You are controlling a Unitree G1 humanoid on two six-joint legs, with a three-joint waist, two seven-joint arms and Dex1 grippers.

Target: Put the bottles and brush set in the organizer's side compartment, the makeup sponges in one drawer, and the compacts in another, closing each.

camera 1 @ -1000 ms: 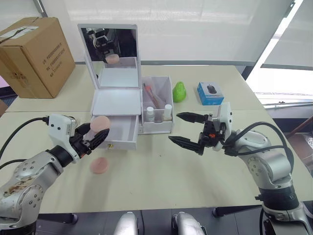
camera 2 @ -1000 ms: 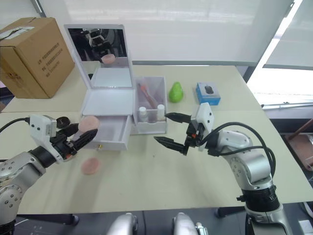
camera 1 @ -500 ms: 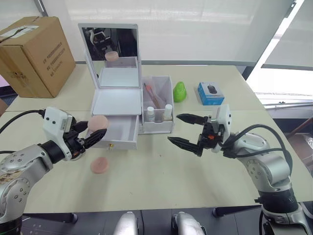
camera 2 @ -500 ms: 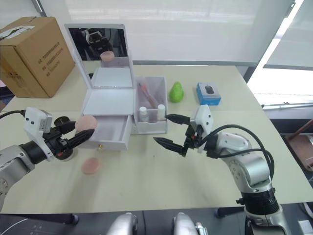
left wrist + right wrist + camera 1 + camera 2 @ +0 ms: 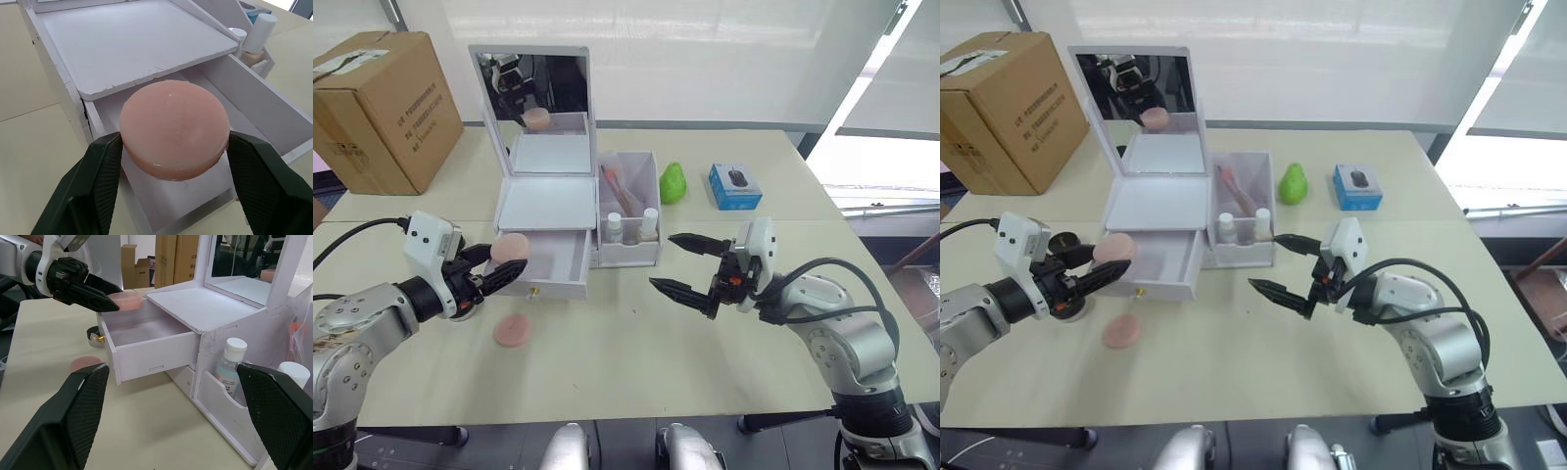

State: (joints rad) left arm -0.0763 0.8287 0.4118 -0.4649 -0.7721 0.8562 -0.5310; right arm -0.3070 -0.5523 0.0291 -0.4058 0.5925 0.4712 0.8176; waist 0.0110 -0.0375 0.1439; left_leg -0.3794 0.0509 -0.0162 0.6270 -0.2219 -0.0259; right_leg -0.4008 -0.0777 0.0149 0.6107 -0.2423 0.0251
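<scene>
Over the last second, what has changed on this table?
The left gripper, shut on a makeup sponge, drew back slightly and now holds it at the open drawer. The right gripper drifted a little lower, open. The second sponge, bottles and organizer stayed put.

Office or lab room, beige tables; cardboard box, window blinds

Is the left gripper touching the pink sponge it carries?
Touching. In the left wrist view, both fingers of the left gripper press the sponge's opposite edges.
</scene>
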